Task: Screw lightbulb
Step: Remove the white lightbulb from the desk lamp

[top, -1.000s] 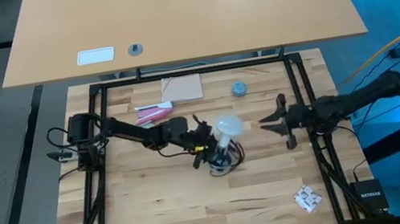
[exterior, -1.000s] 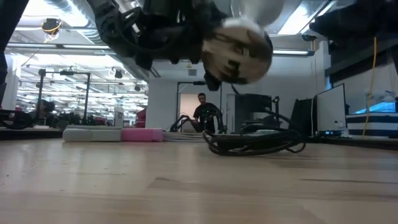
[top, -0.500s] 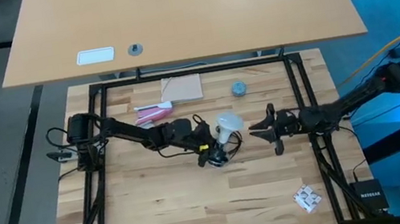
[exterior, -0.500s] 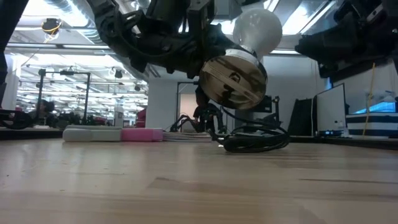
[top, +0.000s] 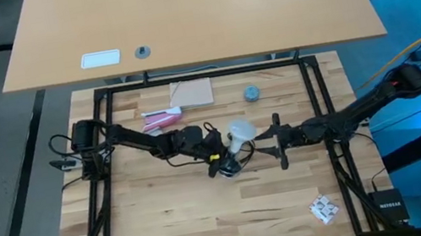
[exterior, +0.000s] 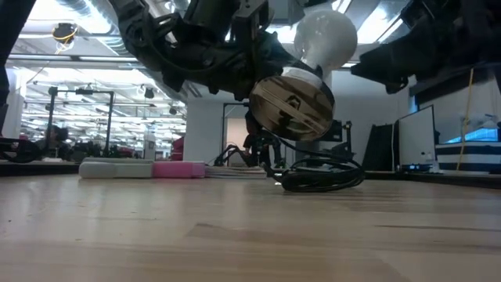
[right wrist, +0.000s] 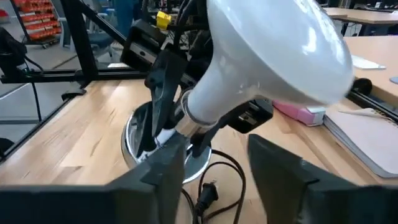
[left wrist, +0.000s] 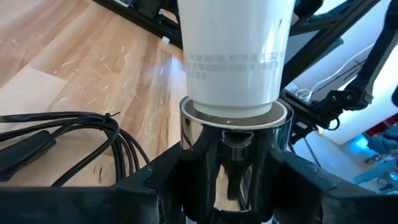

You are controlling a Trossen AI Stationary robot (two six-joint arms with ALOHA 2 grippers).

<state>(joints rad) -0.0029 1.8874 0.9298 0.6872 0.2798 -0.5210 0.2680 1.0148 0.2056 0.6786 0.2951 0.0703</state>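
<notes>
1. Since the earlier frame the right gripper has slid left across the high view to just beside the small white frosted lightbulb, its fingers parted, grasping nothing
2. The lightbulb sits centre frame, its base seated in the round silvery metal socket
3. The left gripper is clenched on the socket, held above the light wooden table
4. A black cord lies coiled below
5. A pink block rests farther back, left of centre

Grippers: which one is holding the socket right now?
The left gripper: it clamps the silvery socket with the lightbulb seated in it, lifted off the table. The right gripper is beside the bulb, jaws apart, gripping nothing.
</notes>
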